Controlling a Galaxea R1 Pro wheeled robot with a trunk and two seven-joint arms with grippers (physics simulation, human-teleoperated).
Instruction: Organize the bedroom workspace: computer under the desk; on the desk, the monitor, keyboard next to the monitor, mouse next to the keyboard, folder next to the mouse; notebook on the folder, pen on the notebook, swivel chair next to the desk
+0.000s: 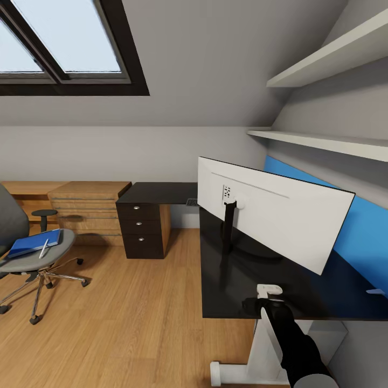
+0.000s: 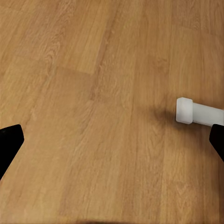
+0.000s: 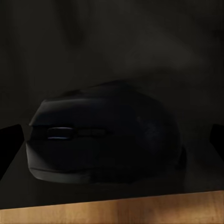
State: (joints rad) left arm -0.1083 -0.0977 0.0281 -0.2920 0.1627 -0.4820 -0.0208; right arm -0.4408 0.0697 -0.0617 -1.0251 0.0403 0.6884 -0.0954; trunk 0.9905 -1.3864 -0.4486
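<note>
Mouse [image 3: 105,135] sat on the black desk [image 1: 237,280] right at its near edge, between the wide-spread fingertips of the right gripper [image 3: 112,149], not clamped yet; wood floor showed just past the lip. Risk judged: a nudge toward that edge while closing could tip the mouse off to the floor, or the dark pads could close off-centre and squirt it out. Left gripper [image 2: 112,144] hung spread wide over bare floor [image 2: 93,93] beside the white desk foot [image 2: 198,112], holding nothing. Monitor [image 1: 275,218] stood just behind the right arm, its white back toward the camera, so a lift had little room that way and could knock the stand. Farther off, open floor lay between the desk and the swivel chair [image 1: 32,253], which carried the blue folder [image 1: 33,242] with the pen [image 1: 43,248] on top. Drawer unit [image 1: 143,226] and wooden dresser [image 1: 86,210] stood against the far wall.
</note>
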